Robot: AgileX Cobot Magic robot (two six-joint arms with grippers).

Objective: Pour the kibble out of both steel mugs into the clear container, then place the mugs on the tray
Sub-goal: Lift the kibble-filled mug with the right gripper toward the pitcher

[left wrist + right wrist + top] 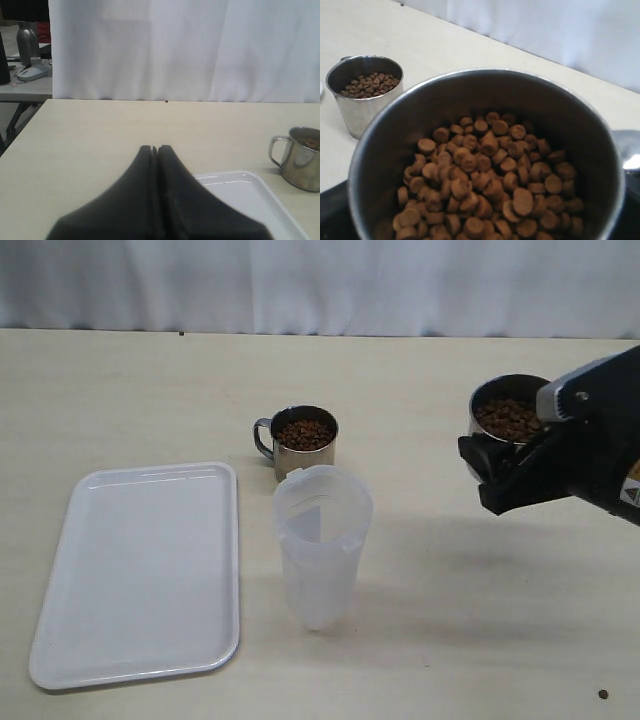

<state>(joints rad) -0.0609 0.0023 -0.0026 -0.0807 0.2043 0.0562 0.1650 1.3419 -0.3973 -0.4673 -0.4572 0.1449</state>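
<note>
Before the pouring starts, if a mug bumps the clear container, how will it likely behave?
The clear container looks tall, narrow and empty, so probably light and apt to tip. Its thin translucent wall may flex if squeezed.

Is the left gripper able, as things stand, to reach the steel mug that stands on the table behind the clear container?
Probably yes. The left gripper is shut and holds nothing, and between it and the mug lies only the low tray. It must open first.
</note>
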